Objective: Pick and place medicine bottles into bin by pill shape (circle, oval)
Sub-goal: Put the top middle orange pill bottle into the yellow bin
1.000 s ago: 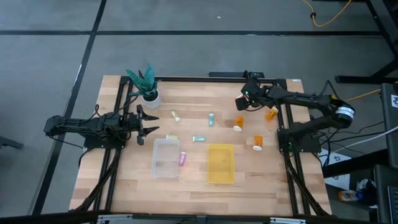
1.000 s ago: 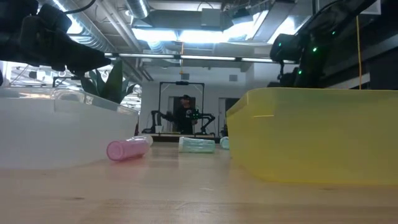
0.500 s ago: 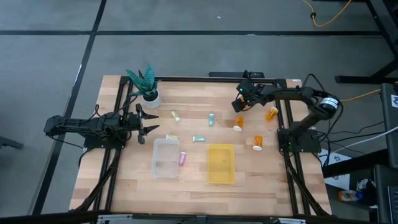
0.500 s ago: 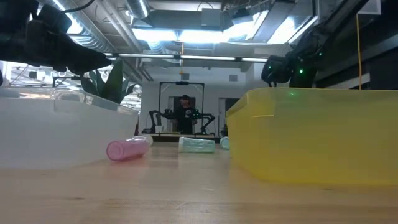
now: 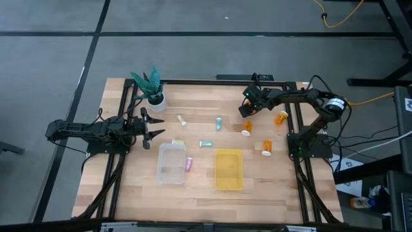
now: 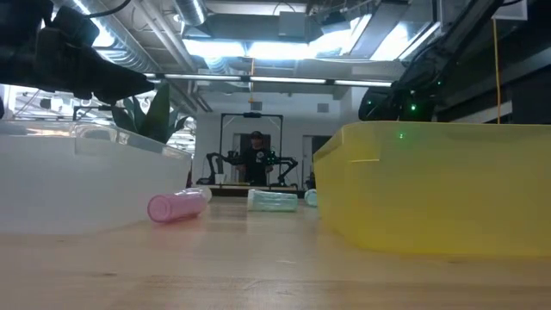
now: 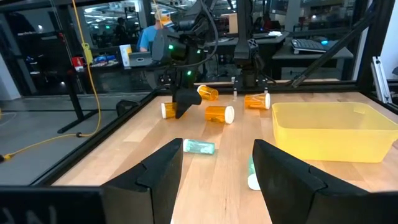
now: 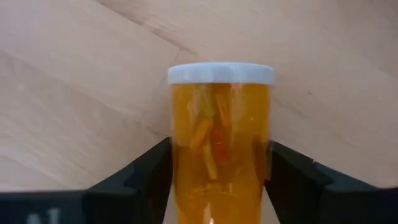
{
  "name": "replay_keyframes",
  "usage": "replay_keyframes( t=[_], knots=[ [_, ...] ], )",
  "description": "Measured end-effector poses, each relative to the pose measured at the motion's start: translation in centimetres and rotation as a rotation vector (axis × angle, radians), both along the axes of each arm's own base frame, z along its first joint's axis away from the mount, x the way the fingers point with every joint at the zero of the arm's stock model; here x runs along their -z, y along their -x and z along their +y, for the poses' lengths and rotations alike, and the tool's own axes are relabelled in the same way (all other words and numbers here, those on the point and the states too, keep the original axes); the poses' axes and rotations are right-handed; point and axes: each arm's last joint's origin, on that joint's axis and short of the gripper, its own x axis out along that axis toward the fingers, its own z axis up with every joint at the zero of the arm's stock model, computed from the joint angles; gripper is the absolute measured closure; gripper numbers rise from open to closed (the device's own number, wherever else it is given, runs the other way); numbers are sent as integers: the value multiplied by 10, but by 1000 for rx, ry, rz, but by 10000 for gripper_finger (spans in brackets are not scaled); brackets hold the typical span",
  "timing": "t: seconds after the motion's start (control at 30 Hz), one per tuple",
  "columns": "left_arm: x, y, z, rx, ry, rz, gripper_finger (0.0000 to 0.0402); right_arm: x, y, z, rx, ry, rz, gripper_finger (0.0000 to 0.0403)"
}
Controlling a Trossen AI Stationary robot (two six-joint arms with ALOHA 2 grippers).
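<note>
Fingers point(image 8: 144, 175) of the right gripper point(image 8: 221, 163) spread to either side of 1 orange bottle point(image 8: 221, 143), hard up against its walls, with no clear squeeze yet.

High view: right gripper point(image 5: 247, 110) reaching over the far right part of the worktop point(image 5: 193, 200). More orange bottles point(image 5: 267, 148) lying near and beyond those fingers. Small green and teal bottles point(image 5: 219, 123) further off, towards the left gripper point(image 5: 154, 133), plus a pink one point(image 5: 188, 164) between the clear bin point(image 5: 171, 177) and the yellow bin point(image 5: 228, 183). Potted plant point(image 5: 151, 87) at the far corner, just past the left fingers.

Low view: pink bottle point(image 6: 176, 207) on its side between both bins; right gripper mostly hidden behind the yellow bin wall point(image 6: 439, 185).

Left wrist view: left fingers point(image 7: 158, 174) wide apart, holding nothing, hovering idle well away from the right gripper point(image 7: 179, 111), whose fingers point down among the orange bottles.

Right wrist view: smooth translucent cylinder, white cap at the end away from the fingers, elongated capsules inside, so probably oval. Likely light, rigid, glossy and apt to slip or roll. Best gripped mid-body across the diameter, below the cap, with moderate pressure only.
</note>
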Motion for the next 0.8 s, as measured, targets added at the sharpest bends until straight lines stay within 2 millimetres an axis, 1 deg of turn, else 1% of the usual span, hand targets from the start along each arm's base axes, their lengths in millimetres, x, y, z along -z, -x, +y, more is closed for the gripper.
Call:
replay_keyframes(
  t=[0.17,0.27,0.37,0.5,0.63,0.73,0.8],
  knots=[
    [0,0,0,0,-2,1,211,-9,1,1,0,24,-25,234],
    [0,0,0,0,-2,1,211,-21,-1,8,-29,48,-67,237],
    [0,0,0,0,-5,2,211,-40,-5,21,-81,86,-130,236],
    [0,0,0,0,-4,1,211,-69,-12,51,-191,139,-248,228],
    [0,0,0,0,-4,1,211,-97,-18,88,-309,171,-406,229],
    [0,0,0,0,-4,2,211,-110,-21,119,-415,149,-505,229],
    [0,0,0,0,-4,1,211,-114,-24,138,-484,128,-548,227]
  ],
)
